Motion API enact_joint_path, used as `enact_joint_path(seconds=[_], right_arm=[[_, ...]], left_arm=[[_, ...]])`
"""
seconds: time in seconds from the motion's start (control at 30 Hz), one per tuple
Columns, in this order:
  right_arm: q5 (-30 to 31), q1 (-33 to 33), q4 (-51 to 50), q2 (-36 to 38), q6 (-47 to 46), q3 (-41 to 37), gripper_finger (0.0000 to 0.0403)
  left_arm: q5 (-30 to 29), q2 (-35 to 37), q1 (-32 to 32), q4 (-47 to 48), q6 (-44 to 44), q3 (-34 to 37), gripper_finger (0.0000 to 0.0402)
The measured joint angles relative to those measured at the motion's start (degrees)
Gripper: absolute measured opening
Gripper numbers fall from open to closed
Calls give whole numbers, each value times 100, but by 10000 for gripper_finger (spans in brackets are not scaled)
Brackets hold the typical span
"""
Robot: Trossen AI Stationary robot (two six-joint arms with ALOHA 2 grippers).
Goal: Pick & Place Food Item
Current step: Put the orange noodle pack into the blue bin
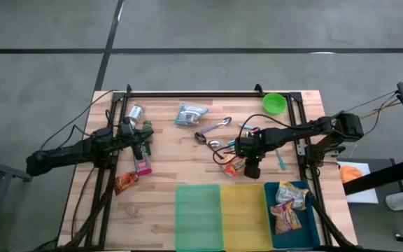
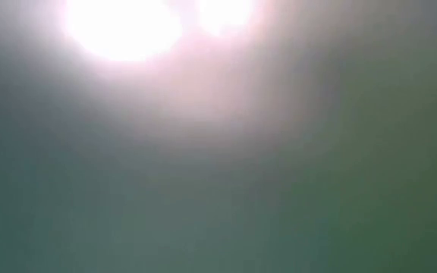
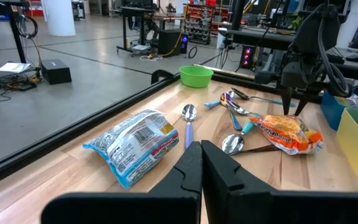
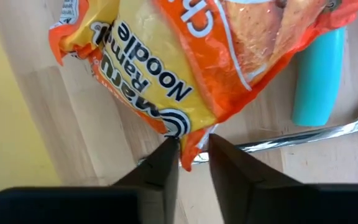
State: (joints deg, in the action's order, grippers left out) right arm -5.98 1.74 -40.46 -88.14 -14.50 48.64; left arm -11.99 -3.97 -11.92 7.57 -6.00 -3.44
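Observation:
An orange and yellow ramen noodle packet lies flat on the wooden table, right of centre. My right gripper points down over the packet's edge, with its fingers a little apart. One corner of the packet shows in the gap between them. My left gripper waits shut over the table's left part and holds nothing. The low view shows only glare. My right gripper comes from above, pointing down, with one finger on each side of the packet's corner. I cannot tell whether the fingers touch it. The packet lies flat on the table.
Several spoons and a teal handle lie next to the packet. A green bowl stands far right and a silver-blue packet far centre. Green, yellow and blue trays line the near edge. The blue tray holds two packets.

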Motion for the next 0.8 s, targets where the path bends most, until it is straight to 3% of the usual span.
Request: enact_joint_path(seconds=[0.4, 0.8], right_arm=[[-17, -1, 27, 158, 300, 7, 200], [-50, -114, 243, 321, 670, -2, 265]], left_arm=[[0, 0, 0, 0, 0, 0, 0], [2, 0, 0, 0, 0, 0, 0]])
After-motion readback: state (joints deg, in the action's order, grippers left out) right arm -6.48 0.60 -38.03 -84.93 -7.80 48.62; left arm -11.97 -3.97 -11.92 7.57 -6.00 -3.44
